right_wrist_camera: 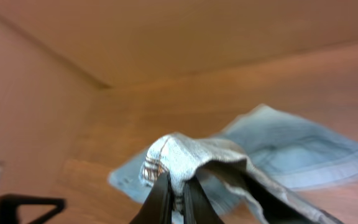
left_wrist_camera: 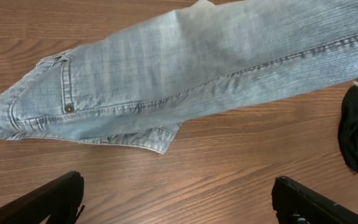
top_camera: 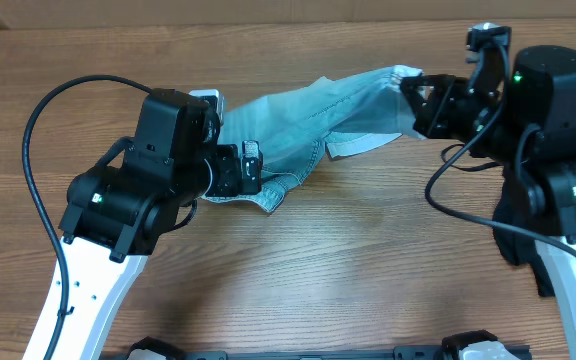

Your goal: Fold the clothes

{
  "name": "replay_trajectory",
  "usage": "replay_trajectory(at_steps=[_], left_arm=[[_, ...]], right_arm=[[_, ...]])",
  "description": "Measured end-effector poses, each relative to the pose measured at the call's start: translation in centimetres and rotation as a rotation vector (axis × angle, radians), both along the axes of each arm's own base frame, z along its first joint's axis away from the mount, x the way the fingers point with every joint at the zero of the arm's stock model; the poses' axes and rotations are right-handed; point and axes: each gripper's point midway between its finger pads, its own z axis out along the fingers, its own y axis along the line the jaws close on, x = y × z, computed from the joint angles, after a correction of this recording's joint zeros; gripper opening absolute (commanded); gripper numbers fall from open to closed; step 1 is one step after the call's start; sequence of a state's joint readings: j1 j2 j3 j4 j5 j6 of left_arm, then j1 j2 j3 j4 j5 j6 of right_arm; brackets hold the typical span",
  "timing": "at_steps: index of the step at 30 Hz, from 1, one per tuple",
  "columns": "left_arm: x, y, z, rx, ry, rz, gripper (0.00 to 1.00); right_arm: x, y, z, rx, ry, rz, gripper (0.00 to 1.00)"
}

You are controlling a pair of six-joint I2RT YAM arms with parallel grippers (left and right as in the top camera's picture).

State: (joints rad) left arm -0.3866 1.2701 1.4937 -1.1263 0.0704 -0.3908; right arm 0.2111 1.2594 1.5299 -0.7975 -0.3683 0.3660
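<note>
On the left, our left gripper (top_camera: 251, 163) is hovering with its jaws spread wide over the riveted pocket end of the jeans (top_camera: 303, 115). The jeans are lying stretched across the table (top_camera: 368, 270). On the right, our right gripper (right_wrist_camera: 178, 198) is pinching a bunched fold of the jeans, jaws pressing tight on it, holding it above the wood.

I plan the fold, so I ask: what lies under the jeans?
Around the jeans a black cloth, another piece of blue denim and the wooden table show. The right gripper pinches one end up off it. Under the flat part nothing can be seen; the denim covers it.
</note>
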Motion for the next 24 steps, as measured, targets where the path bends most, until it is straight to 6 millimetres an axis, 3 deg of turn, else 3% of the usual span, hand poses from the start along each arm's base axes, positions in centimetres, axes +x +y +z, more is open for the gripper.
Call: replay_trajectory(at_steps=[3,4,6,8,10,12,14,17,24], left_arm=[[0.2,-0.1,0.1,-0.003,-0.007,0.000,1.00],[0.2,-0.1,0.1,-0.003,-0.007,0.000,1.00],[0.2,-0.1,0.1,-0.003,-0.008,0.000,1.00],[0.2,-0.1,0.1,-0.003,-0.007,0.000,1.00],[0.2,-0.1,0.1,-0.002,-0.006,0.000,1.00],[0.1,-0.1,0.0,-0.001,-0.002,0.000,1.00],[0.0,0.0,0.0,0.000,0.001,0.000,1.00],[0.0,0.0,-0.1,0.002,0.005,0.000,1.00],[0.2,-0.1,-0.8,0.011,0.028,0.000,1.00]], right_arm=[[0.6,4.3,2.5,0.018,-0.137,0.081,0.04],[2.1,5.6,2.8,0.026,-0.173,0.090,0.04],[6.1,6.5,0.7,0.013,-0.172,0.061,0.04],[10.9,6.4,-3.2,-0.022,-0.145,-0.010,0.04],[16.3,4.2,-8.3,-0.071,-0.108,-0.125,0.04],[20.3,0.7,-13.3,-0.108,-0.064,-0.229,0.04],[22.3,-2.7,-16.0,-0.126,-0.036,-0.302,0.04],[22.9,-5.6,-16.5,-0.131,-0.026,-0.354,0.04],[23.4,-7.1,-15.8,-0.161,-0.060,-0.436,0.04]])
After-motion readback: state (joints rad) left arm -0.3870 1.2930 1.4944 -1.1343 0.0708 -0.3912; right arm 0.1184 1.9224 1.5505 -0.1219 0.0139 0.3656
